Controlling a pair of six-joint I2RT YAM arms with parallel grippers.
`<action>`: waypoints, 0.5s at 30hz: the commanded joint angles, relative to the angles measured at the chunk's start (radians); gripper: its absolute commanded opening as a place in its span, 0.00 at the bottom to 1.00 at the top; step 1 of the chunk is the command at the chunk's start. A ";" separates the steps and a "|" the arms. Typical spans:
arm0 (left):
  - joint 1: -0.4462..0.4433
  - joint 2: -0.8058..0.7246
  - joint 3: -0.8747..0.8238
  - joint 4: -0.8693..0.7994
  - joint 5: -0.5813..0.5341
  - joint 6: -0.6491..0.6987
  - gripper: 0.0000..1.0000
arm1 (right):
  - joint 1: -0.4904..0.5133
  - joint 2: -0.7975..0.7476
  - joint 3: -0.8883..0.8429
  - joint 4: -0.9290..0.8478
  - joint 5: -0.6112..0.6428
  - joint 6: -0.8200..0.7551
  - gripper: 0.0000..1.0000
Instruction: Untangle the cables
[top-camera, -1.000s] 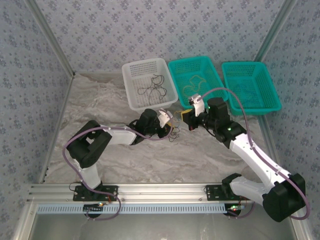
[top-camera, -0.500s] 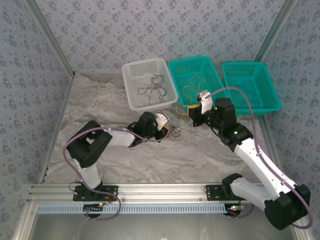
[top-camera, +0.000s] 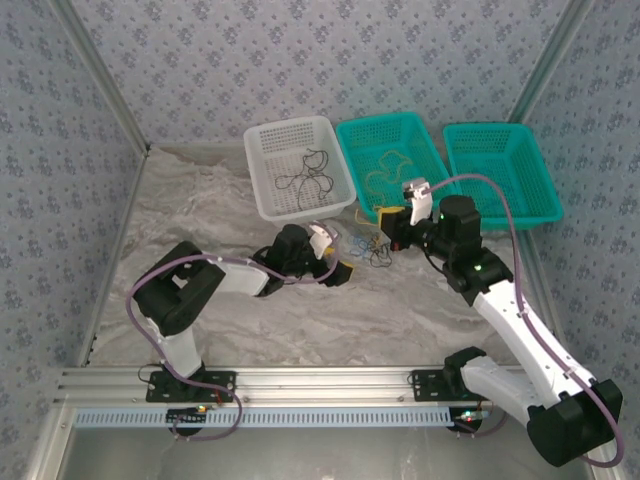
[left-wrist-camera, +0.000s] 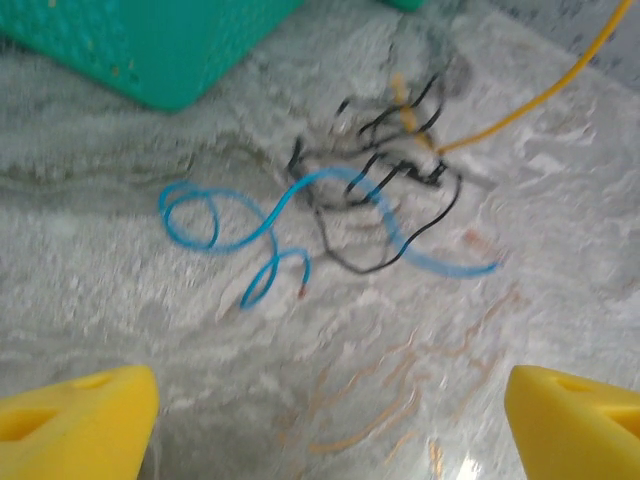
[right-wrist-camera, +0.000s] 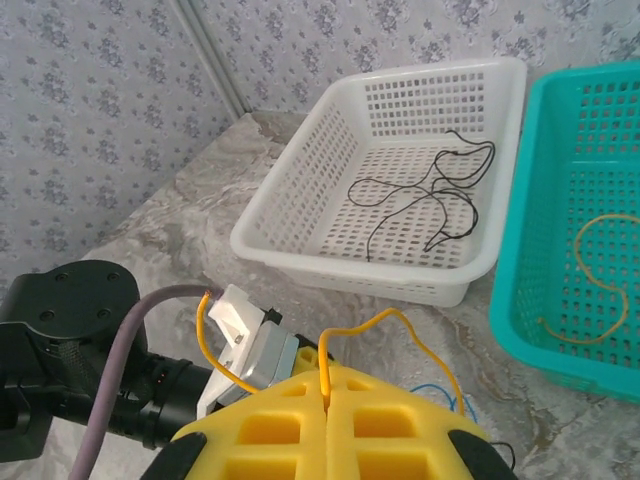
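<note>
Three mesh plastic baskets stand in a row in the upper middle of the top view. The white basket (top-camera: 257, 175), a rectangular tray with slotted walls, holds a loose black strand (top-camera: 305, 180) lying in thin, irregular loops on its floor. The middle teal basket (top-camera: 380, 119) holds a yellow loop (top-camera: 385, 170). What lies in the right teal basket (top-camera: 485, 127) is too faint to tell.

The tangle (top-camera: 375, 245) sits on the table (top-camera: 400, 300), a grey, marble-patterned surface, just below the gap between the white and middle baskets. In the left wrist view it fills the centre. A glossy blue wire (left-wrist-camera: 250, 230) curls into small rings at the left, and a thin black wire (left-wrist-camera: 390, 200) knots across it. A yellow wire (left-wrist-camera: 540, 95) runs off to the upper right.

The left gripper (left-wrist-camera: 328, 418) has its yellow foam tips at the two lower corners of that view, wide apart, holding nothing. The tangle lies above them in the frame.

The right gripper (right-wrist-camera: 328, 420) has its blocky yellow pads pressed together on the yellow wire, which arches up out of the seam between them.
</note>
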 joint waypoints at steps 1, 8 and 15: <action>-0.027 0.014 -0.013 0.209 0.013 0.052 0.92 | -0.001 -0.005 0.042 0.017 -0.043 0.040 0.00; -0.092 0.144 0.096 0.305 -0.138 0.185 0.95 | 0.004 -0.012 0.030 0.047 -0.074 0.093 0.00; -0.097 0.291 0.203 0.456 -0.309 0.168 0.74 | 0.007 -0.021 0.025 0.072 -0.131 0.108 0.00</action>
